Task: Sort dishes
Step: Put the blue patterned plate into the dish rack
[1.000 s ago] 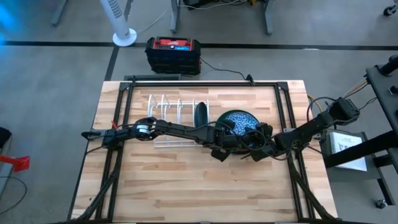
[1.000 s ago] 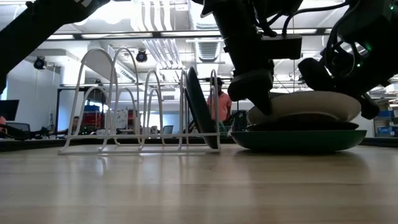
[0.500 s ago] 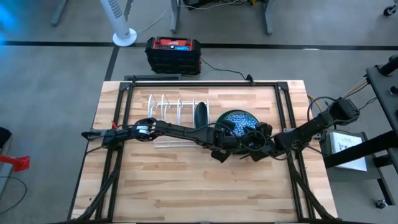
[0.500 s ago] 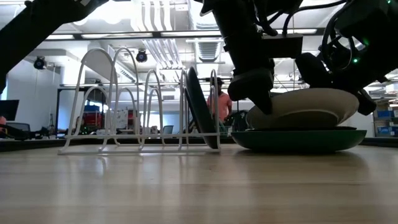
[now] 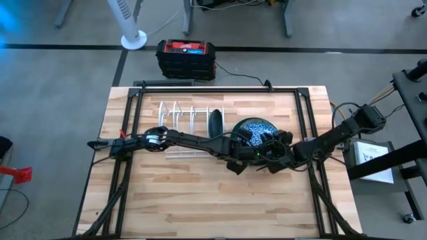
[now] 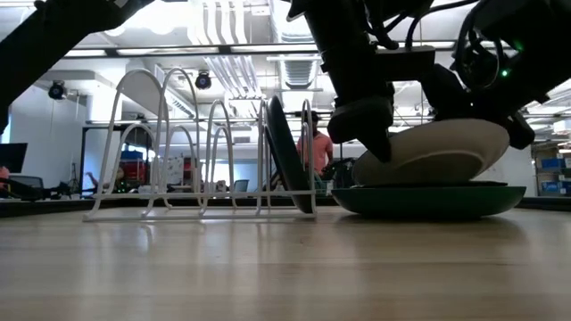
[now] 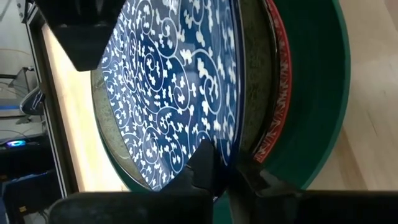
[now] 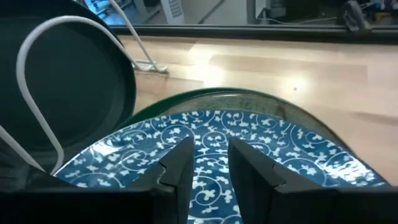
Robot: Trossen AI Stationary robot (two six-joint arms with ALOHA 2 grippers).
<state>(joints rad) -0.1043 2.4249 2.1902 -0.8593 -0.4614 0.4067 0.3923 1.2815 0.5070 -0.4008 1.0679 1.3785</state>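
A stack of dishes sits right of the table's middle. Its top is a blue plate (image 5: 254,131) with white scrolls. Under that come a greyish-brown plate (image 7: 252,93), a red-rimmed plate (image 7: 281,74) and a dark green plate (image 6: 428,200), which rests on the table. My left gripper (image 7: 214,165) is shut on the blue plate's left rim. My right gripper (image 8: 208,163) stands open at the plate's right side. Another dark green plate (image 6: 287,153) stands on edge in the white wire rack (image 5: 181,117). My left gripper pinches the blue plate's rim (image 7: 219,146) between its two fingers, coming slanting down from the table's left. That edge stays low on the stack. My right gripper meets the plate's right rim (image 6: 500,141), which is lifted so the plate tilts. Its own fingers (image 8: 177,167) hide how they touch.
Black frame rails (image 5: 131,133) run along the table's left and right sides and far edge. A black and red box (image 5: 185,59) sits on the floor beyond the far edge. Bare wood (image 5: 213,200) lies toward the near edge.
The blue plate has tipped. Its right side has risen off the stack along with my right gripper, which moved up a little. Its left rim has stayed low in my left gripper's hold.
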